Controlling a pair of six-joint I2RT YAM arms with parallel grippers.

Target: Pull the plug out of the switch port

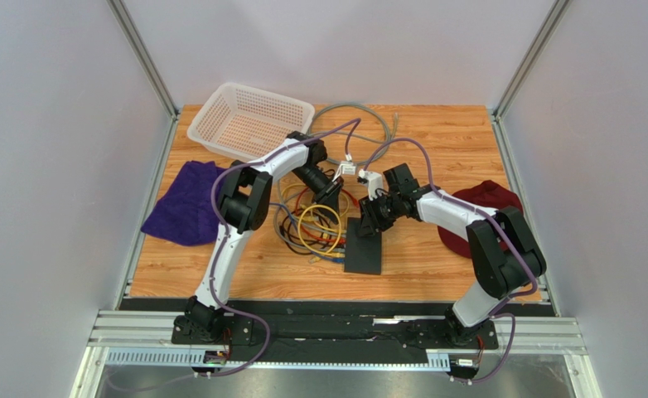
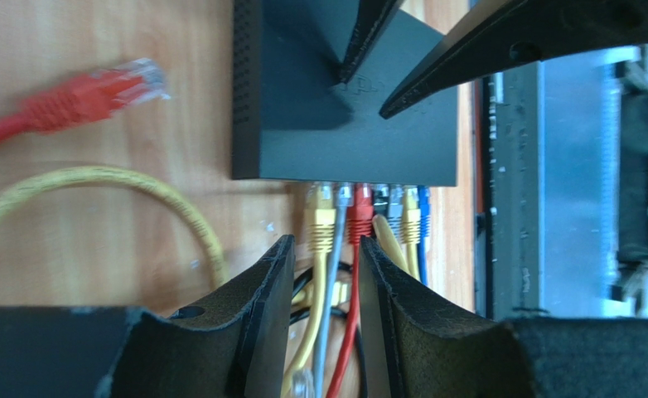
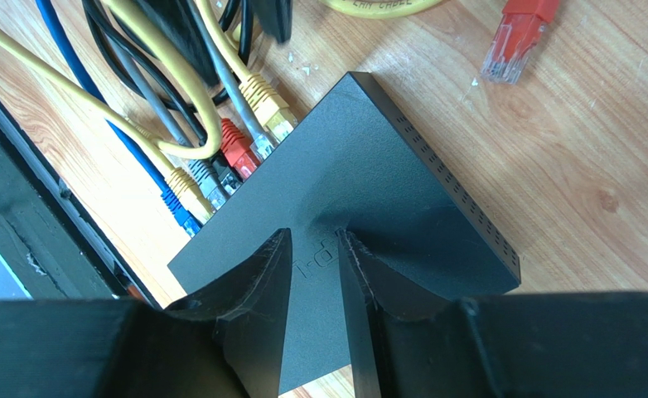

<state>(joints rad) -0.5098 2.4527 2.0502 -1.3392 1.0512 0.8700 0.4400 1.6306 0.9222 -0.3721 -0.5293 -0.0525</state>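
The switch [image 1: 364, 247] is a flat black box lying on the wooden table. Along its one long edge several plugs sit in the ports: yellow [image 2: 321, 217], grey [image 2: 343, 199], red [image 2: 359, 217], then black, yellow and blue. My left gripper [image 2: 326, 245] is open just short of that edge, with the yellow, grey and red cables running loose between its fingers. My right gripper [image 3: 312, 240] is open, both fingertips resting on the switch's [image 3: 360, 166] top. A loose red plug [image 2: 112, 87] lies on the table beside the switch [image 2: 344, 141].
A tangle of coloured cables [image 1: 315, 220] lies left of the switch. A white mesh basket [image 1: 249, 120] stands at the back left, a grey cable coil [image 1: 360, 124] behind the arms. A purple cloth [image 1: 188, 201] lies left, a dark red cloth [image 1: 481, 207] right.
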